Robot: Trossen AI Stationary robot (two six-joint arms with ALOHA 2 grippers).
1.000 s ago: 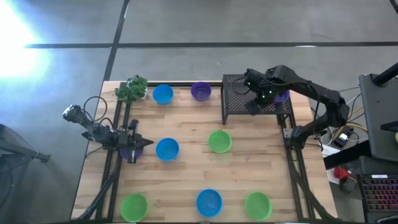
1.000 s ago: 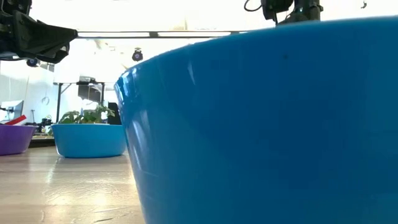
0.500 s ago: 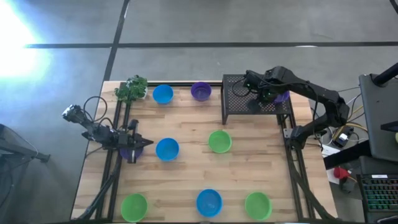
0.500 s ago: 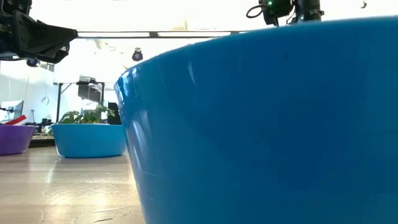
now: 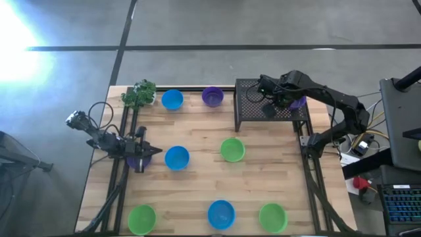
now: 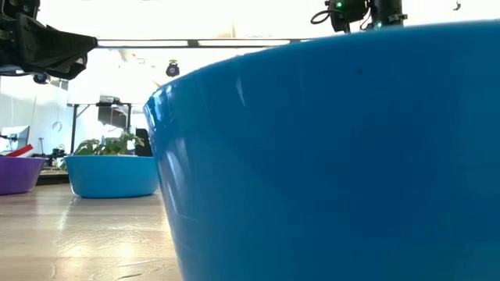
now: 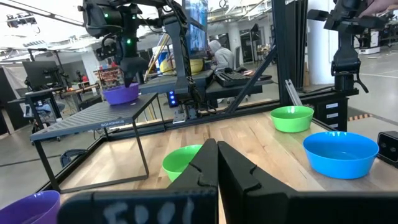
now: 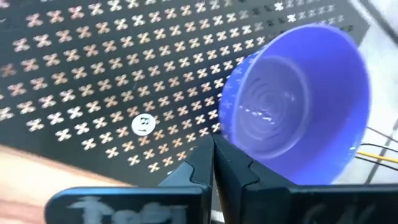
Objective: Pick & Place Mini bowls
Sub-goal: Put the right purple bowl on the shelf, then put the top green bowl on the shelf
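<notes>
High view: the right gripper point(image 5: 268, 109) hangs over the black rack point(image 5: 247, 115), fingers together, empty, beside a purple bowl point(image 5: 297, 101) on it. The left gripper point(image 5: 152, 152) waits, pinched closed, beside a blue bowl point(image 5: 176, 158). Right wrist view: the purple bowl point(image 8: 298, 102) sits on the perforated rack point(image 8: 93, 74).

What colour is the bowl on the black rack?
Purple bowl, clearest in the right wrist view.
</notes>
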